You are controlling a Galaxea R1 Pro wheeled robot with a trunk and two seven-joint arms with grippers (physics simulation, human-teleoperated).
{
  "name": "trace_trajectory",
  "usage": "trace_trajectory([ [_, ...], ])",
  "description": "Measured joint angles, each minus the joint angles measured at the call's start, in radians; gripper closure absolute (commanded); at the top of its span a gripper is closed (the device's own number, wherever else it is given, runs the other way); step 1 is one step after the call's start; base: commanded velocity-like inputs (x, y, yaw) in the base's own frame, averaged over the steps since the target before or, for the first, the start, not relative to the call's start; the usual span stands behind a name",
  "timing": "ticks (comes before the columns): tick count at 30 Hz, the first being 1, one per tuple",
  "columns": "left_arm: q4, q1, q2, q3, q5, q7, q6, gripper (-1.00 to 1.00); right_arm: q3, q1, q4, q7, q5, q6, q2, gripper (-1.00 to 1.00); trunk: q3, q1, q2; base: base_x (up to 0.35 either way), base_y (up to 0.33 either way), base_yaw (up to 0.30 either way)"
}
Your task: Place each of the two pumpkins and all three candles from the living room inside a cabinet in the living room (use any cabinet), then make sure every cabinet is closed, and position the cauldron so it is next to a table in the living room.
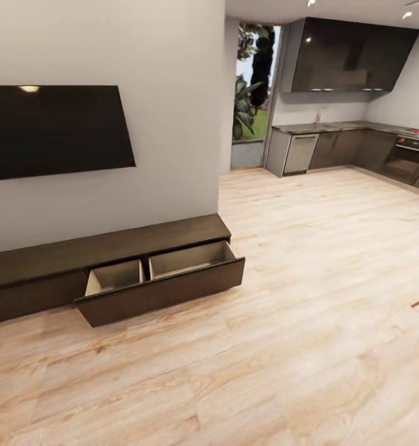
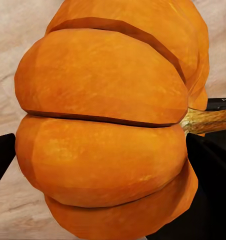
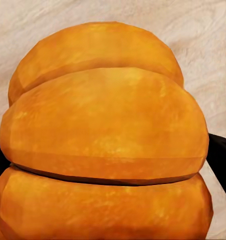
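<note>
- Floor (image 1: 308,322): pale wood planks, running from the living area into the kitchen at the far right.
- Wall (image 1: 110,49): one light grey partition; one dark flat screen (image 1: 54,127) mounted on it, above the cabinet.
- Kitchen units (image 1: 339,148): one run of grey base units along the far wall, one block of dark upper cupboards (image 1: 348,56) above, one oven (image 1: 407,158) at the right end.
- Cabinet (image 1: 104,248): one long low dark-brown unit against the foot of the wall. One wide drawer (image 1: 163,288) at its right end pulled out; beige interior split into two compartments, both bare as far as visible. The front at the left end is flush with the body.
- Pumpkins, count 2.
  - Pumpkin 1 (image 2: 102,130), left wrist view: orange, ribbed, brownish stem (image 2: 208,121) pointing sideways. Dark parts of the left gripper (image 2: 105,150) flank it on both sides; jaws closed around the pumpkin, held above the wood floor.
  - Pumpkin 2 (image 3: 105,145), right wrist view: orange, ribbed, stem not visible. Dark parts of the right gripper (image 3: 105,165) at both sides; jaws clamped on it, wood floor behind.
</note>
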Motion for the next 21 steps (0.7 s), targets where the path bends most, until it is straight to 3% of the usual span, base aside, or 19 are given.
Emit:
trace_trajectory([
  [21,0.001,0.000,0.002,0.000,0.001,0.000,-0.001,1.00,0.000,0.000,0.000,0.000,0.000,0.000,0.000,1.00,0.000,0.000,0.000,0.162,-0.298,0.288],
])
